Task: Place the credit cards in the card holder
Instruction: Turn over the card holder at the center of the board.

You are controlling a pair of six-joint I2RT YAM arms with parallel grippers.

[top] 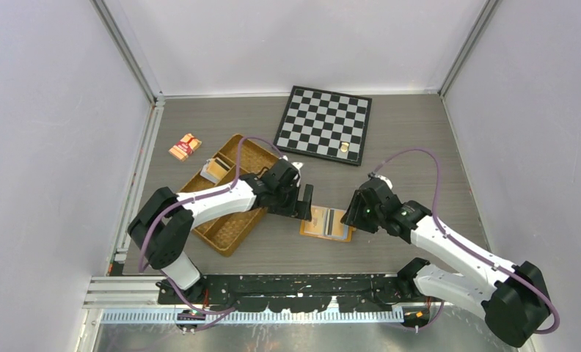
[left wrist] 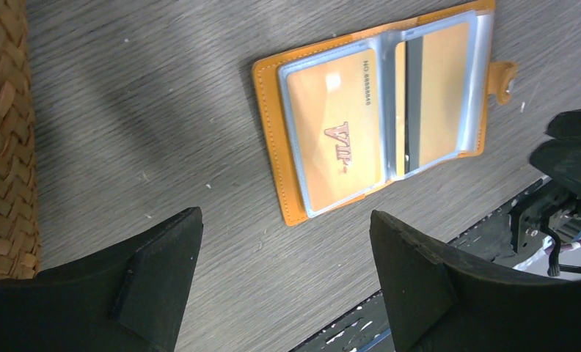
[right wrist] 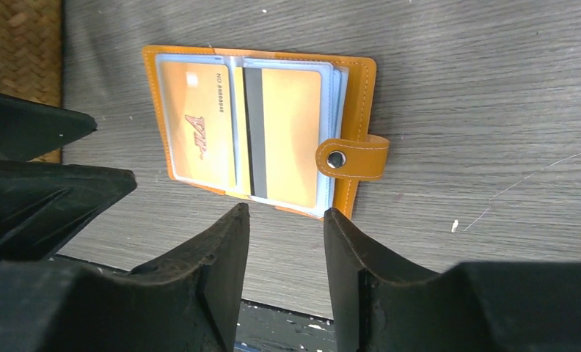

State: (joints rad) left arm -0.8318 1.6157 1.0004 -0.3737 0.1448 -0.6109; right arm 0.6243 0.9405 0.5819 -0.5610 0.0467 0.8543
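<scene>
Orange card holder (right wrist: 355,103) lies spread open on the bench (top: 419,147), with both credit cards (right wrist: 198,125) tucked under its clear sleeves. That looks finished, bar snapping it shut. Left jaws hang wide apart just left of the holder and right jaws stand apart just right of it, both empty with nothing left to carry.

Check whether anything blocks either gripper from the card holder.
Nothing visible does. The holder lies open on the table, cards sleeved, with the left gripper and right gripper open just short of it.
</scene>
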